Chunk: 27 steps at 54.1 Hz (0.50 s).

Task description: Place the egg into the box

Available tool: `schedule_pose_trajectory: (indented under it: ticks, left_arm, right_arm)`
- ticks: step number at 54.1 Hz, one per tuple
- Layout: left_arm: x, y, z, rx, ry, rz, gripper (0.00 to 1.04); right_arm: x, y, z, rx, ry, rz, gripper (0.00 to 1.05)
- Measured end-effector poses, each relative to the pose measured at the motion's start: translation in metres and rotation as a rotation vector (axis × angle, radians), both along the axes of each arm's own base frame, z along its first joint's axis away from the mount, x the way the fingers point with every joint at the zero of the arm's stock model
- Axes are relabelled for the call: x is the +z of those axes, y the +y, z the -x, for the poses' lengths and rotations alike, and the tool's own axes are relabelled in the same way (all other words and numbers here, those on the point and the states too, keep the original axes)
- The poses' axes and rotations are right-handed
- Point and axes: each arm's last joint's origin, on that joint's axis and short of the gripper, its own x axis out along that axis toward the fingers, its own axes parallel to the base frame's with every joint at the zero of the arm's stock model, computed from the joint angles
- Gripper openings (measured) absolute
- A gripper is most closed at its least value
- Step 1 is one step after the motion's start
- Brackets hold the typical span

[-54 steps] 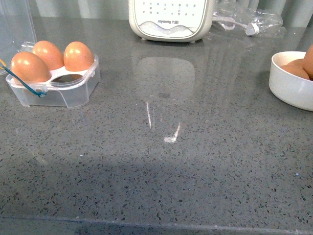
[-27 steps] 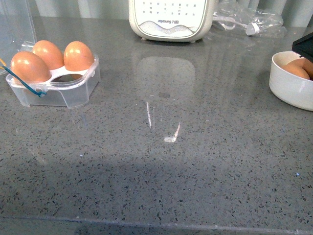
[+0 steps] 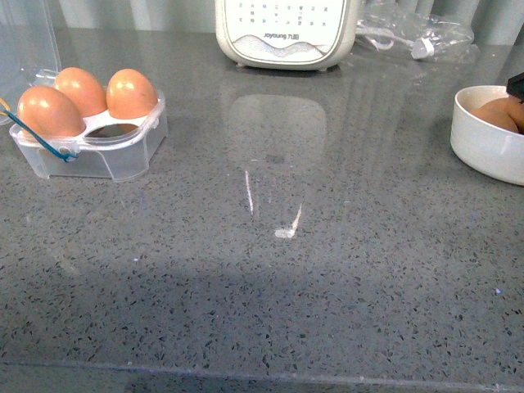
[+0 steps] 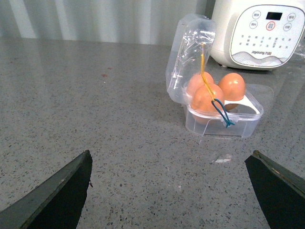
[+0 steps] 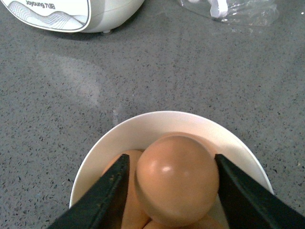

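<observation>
Right end effector point(image 5: 171, 157) gripping egg point(image 5: 176, 179) in bowl point(image 5: 143, 129); long axis unclear, egg appearing near-round. Left end effector point(image 4: 171, 152) gaping wide.

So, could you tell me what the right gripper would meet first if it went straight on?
Most likely the egg topmost in the white bowl: it lies between the fingers of the right gripper, though depth is unclear.

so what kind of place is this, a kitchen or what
Most likely a kitchen: a speckled grey stone-look worktop, a white Joyoung countertop appliance at the back, and a clear box holding eggs.
</observation>
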Motion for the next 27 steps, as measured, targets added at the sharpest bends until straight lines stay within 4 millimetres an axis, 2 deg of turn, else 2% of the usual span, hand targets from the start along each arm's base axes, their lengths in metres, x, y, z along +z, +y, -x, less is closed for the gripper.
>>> schedule_pose_trajectory:
  ticks: [3,5,19,24,27]
  left_arm:
    - [0.000,0.000,0.000,0.000,0.000,0.000,0.98]
    - [0.000,0.000,0.000,0.000,0.000,0.000,0.98]
    - [0.000,0.000,0.000,0.000,0.000,0.000,0.98]
    - [0.000,0.000,0.000,0.000,0.000,0.000,0.98]
    - [0.000,0.000,0.000,0.000,0.000,0.000,0.98]
  right_arm:
    - [0.003,0.000,-0.001,0.006,-0.004,-0.010,0.44]
    - [0.005,0.001,-0.001,0.011,-0.010,-0.016,0.42]
    - [0.034,0.015,0.001,0.124,-0.079,-0.113,0.42]
    - [0.053,0.031,-0.004,0.220,-0.113,-0.186,0.41]
    - [0.062,0.050,-0.011,0.313,-0.131,-0.225,0.41]
